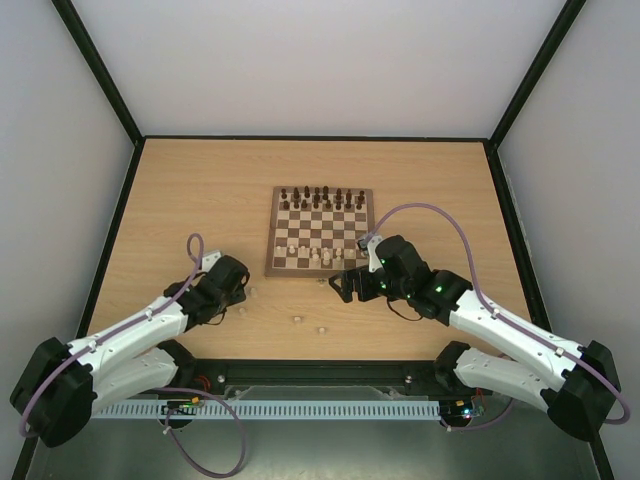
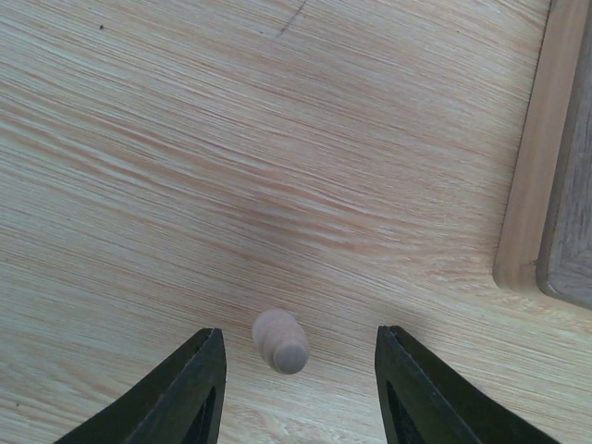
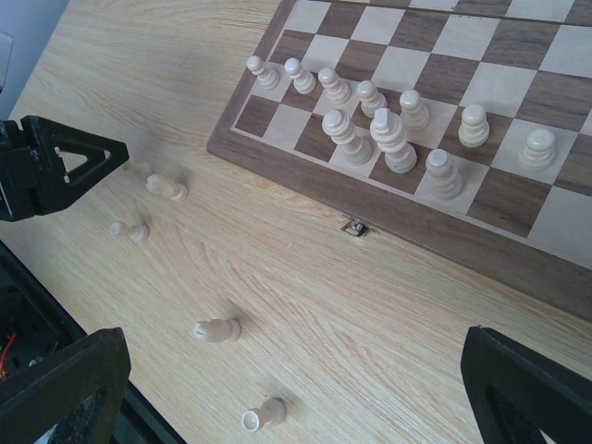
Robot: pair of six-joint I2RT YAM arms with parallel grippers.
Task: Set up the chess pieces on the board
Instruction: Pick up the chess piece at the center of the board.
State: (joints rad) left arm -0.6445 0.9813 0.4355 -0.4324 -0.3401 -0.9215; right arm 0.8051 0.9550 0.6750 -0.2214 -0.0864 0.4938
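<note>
From above, the chessboard is sitting at the middle of the table. Dark pieces are lining its 12 o'clock edge, and pale pieces are standing on its two rows toward 6 o'clock. The left gripper is reaching over bare table at 7 o'clock from the board. The right gripper is hovering just off the board's 6 o'clock edge. Several loose pale pieces are lying on the table between the arms.

In the left wrist view, the two dark fingers are standing wide apart at 6 o'clock. A pale pawn is lying on its side between them, touching neither. A corner of the chessboard is showing at 3 o'clock.

In the right wrist view, the fingers are filling both bottom corners, spread wide and holding nothing. The board is filling the area from 12 to 3 o'clock, with about ten pale pieces standing upright on its near rows. A small metal clasp is sitting on its frame edge. Five toppled pale pieces are lying on the table between 6 and 9 o'clock. The left gripper is showing at 9 o'clock, near the farthest of them.
</note>
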